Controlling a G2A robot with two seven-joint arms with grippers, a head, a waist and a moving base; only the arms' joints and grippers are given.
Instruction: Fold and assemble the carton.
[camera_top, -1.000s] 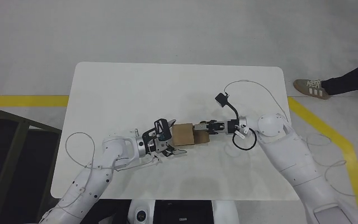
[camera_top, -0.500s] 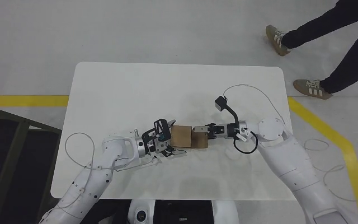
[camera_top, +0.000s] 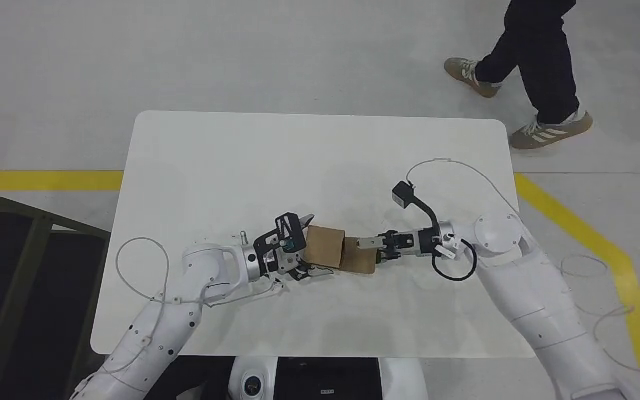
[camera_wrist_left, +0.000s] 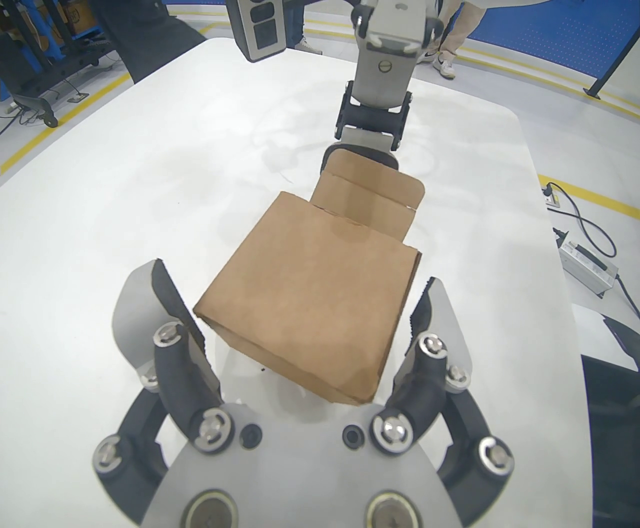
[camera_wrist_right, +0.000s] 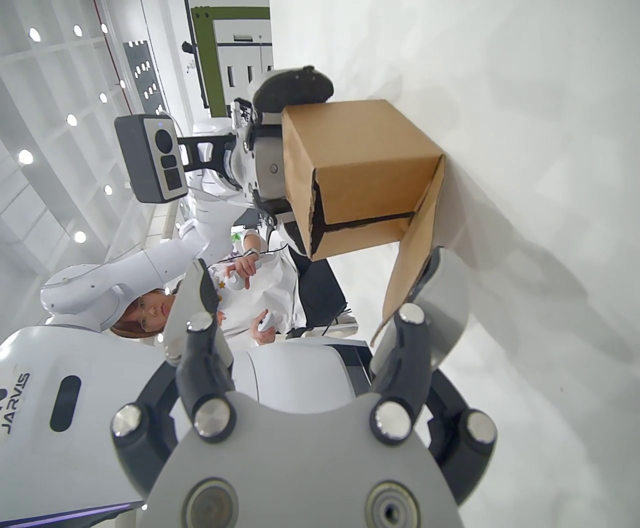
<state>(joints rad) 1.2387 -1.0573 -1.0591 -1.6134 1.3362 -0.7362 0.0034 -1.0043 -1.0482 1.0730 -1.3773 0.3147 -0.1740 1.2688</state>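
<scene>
Straddling one end of a small brown cardboard carton (camera_top: 325, 243) with the left gripper (camera_wrist_left: 300, 295), fingers spread wide to either side; cannot tell whether pressing on it. Keeping that carton up above a white rounded-corner table (camera_top: 200, 160), midway between the left and right edges, nearer the front edge. Facing the carton's other end with the right gripper (camera_wrist_right: 320, 265), fingers wide apart, one lying against an open cardboard flap (camera_wrist_right: 415, 245) jutting from that end beside the tucked-in end face. Looping a thin white cable (camera_top: 452, 159) over the table near the right edge; trailing another thin white cable (camera_top: 118, 265) near the front-left corner.
</scene>
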